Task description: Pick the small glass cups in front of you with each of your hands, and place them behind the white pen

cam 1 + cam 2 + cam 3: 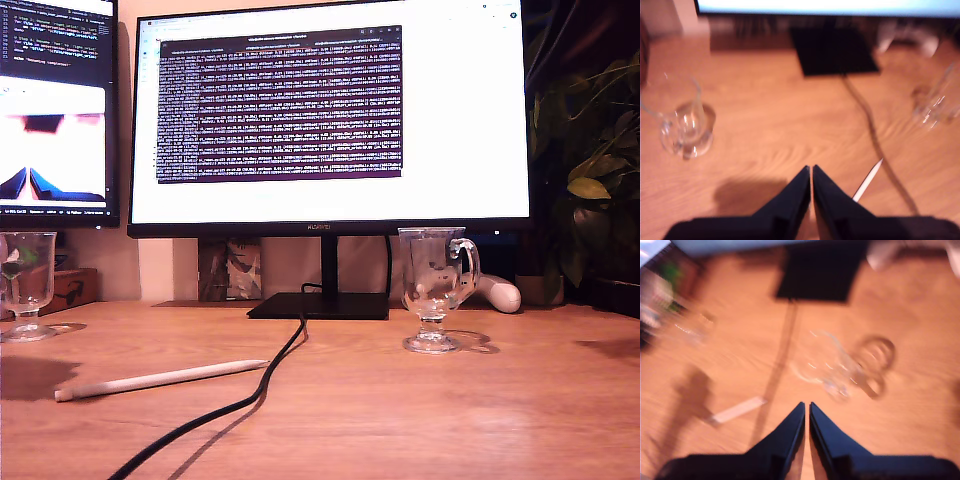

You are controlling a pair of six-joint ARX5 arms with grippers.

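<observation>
both glass cups [438, 288] [25, 285] seen upright on table [420, 410], beyond white pen [160, 379]. first claw [811, 172] and second claw [806, 409] pressed closed, empty, above table. cup toppling risked if claws lowered unopened.

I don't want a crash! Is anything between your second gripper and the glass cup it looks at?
No. My second gripper hangs shut, and only bare wooden desk lies before the clear glass cup. The black cable runs beside it.
</observation>
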